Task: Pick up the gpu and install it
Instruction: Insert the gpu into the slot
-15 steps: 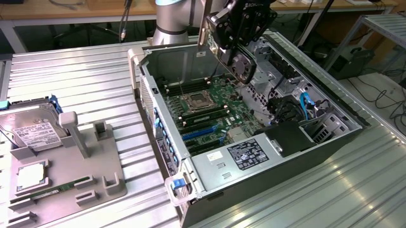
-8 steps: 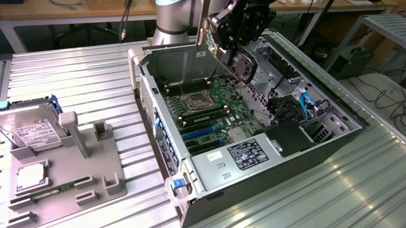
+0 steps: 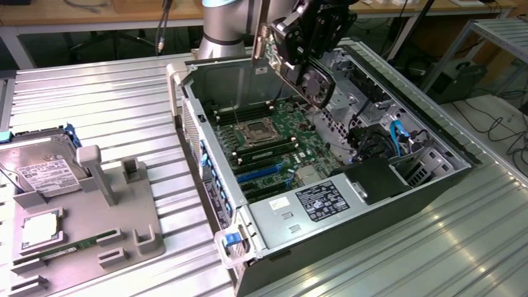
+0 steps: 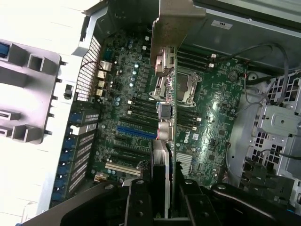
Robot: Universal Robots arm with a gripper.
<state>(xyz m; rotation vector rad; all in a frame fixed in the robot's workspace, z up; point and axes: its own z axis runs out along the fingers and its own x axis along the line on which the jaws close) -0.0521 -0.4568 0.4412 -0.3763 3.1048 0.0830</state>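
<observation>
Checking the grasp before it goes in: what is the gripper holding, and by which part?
The gpu, above the open case. The gripper pinches its two flat faces near the upper edge, clear of the metal bracket.

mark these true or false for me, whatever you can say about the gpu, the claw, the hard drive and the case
1. The claw is shut on the gpu. True.
2. The gpu is seated in a motherboard slot. False: it is held up over the open case, not in any slot of the motherboard.
3. The hard drive sits on the grey tray at the exterior view's left. True.
4. The case has its side panel on. False: it lies open, with the motherboard exposed.
</observation>
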